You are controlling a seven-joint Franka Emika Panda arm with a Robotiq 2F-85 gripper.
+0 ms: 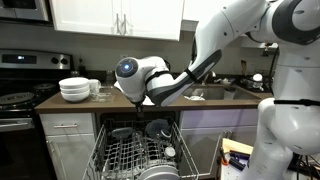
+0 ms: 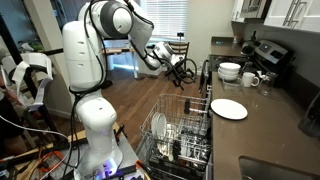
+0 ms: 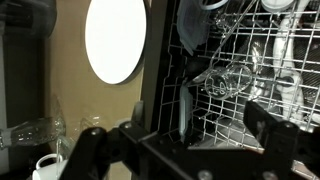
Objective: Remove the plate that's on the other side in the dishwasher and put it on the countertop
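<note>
White plate (image 2: pixel 228 108) lies flat on the countertop (image 2: pixel 272 132), close to the edge that borders the open dishwasher (image 2: pixel 183 130); nothing rests on it. A stack of bowls (image 2: pixel 230 70) and a mug (image 2: pixel 250 79) sit farther along the same surface, toward the stove, apart from the plate. Gripper (image 2: pixel 183 70) hangs above the line where counter edge meets rack, jaws spread wide and empty. In the wrist view both fingers (image 3: pixel 90 152) show at the bottom of the picture with the dark dishwasher edge and part of the loaded wire rack between them. From the gripper (image 3: pixel 180 140) in that view, the plate (image 3: pixel 115 40) lies ahead and off toward the counter side, clear of both fingers and not touching them. The wire rack (image 3: pixel 250 60), loaded with glassware, is on the opposite side. The plate is round, so it has no long axis to align to. There is only one arm, so no choice of nearer hand. Judgement: the plate is placed and the task looks essentially done. What remains is likely a withdrawal, best straight up and back. A sideways drift toward the counter could nudge the plate, and one the other way could catch the rack wires.
</note>
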